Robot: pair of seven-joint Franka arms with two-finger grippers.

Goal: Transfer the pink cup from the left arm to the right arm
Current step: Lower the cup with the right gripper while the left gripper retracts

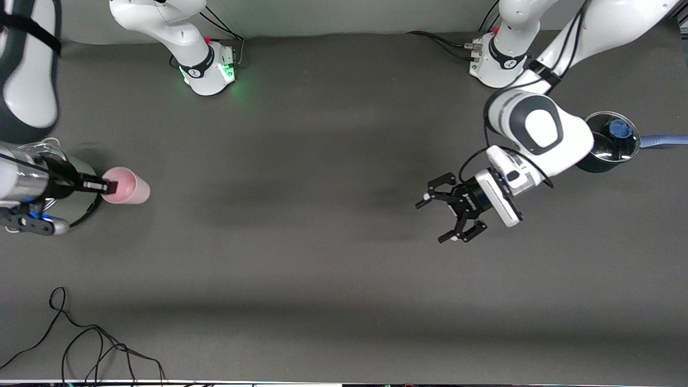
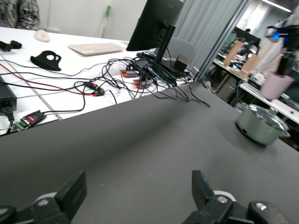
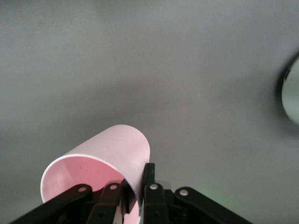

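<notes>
The pink cup [image 1: 129, 186] hangs in my right gripper [image 1: 110, 186], whose slim black fingers are shut on its rim. It is held over the table at the right arm's end, beside a silver lidded pot [image 1: 80, 207]. In the right wrist view one finger is inside the cup [image 3: 100, 158] and one outside, with the gripper [image 3: 138, 189] pinching the wall. My left gripper [image 1: 430, 221], the black linkage claw, is open and empty over the bare mat toward the left arm's end. Its fingers [image 2: 74, 186] stand wide apart, and the cup [image 2: 276, 85] shows far off.
A dark pot with a glass lid, a blue knob and a blue handle [image 1: 613, 142] stands at the left arm's end, partly under that arm. The silver pot also shows in the left wrist view [image 2: 259, 123]. Loose black cables [image 1: 80, 344] lie at the table's edge nearest the front camera.
</notes>
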